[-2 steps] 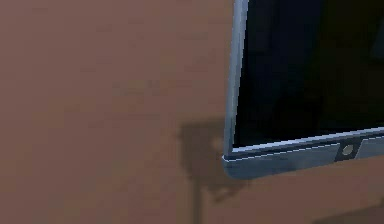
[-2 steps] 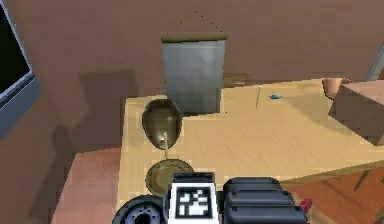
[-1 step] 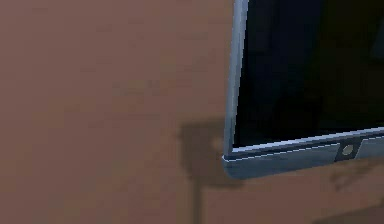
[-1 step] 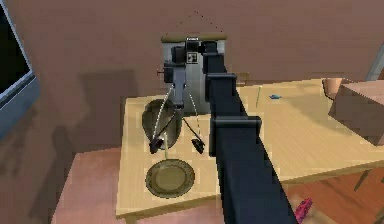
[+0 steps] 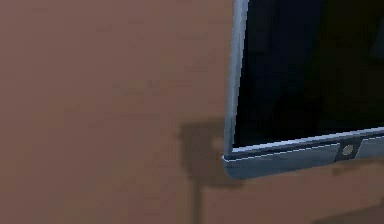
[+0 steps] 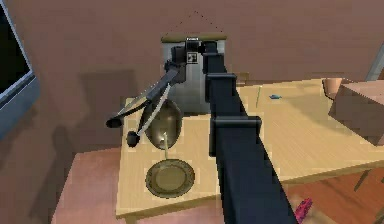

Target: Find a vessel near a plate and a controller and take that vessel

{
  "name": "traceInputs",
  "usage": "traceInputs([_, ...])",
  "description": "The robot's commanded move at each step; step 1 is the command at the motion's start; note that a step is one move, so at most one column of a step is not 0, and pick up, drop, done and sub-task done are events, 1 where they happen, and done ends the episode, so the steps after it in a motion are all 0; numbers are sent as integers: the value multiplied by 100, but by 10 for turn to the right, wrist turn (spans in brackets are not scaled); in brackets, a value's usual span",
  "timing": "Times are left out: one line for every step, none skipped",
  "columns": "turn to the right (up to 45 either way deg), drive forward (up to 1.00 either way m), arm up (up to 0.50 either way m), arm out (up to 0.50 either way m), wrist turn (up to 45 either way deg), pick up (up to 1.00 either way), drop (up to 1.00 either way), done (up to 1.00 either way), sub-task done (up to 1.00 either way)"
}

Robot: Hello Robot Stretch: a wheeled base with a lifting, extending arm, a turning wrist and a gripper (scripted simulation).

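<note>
Wooden bench with a round brass plate near the front edge, and just past it a brass goblet-looking vessel. The claw is right by that vessel. Can't tell if its fingers are apart or together, or whether it's holding anything. Grey scroll hanging on the wall behind.

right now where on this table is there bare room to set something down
The widest bare patch of the table lies between the arm and the brown box, nearer than the small blue thing. On the arm's other side it is crowded: the round plate, the golden vessel and the fingers sit close together near the table's edge.
</note>
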Motion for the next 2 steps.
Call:
traceInputs([0,0,0,0,450,0,0,0,0])
traceInputs([0,0,0,0,450,0,0,0,0])
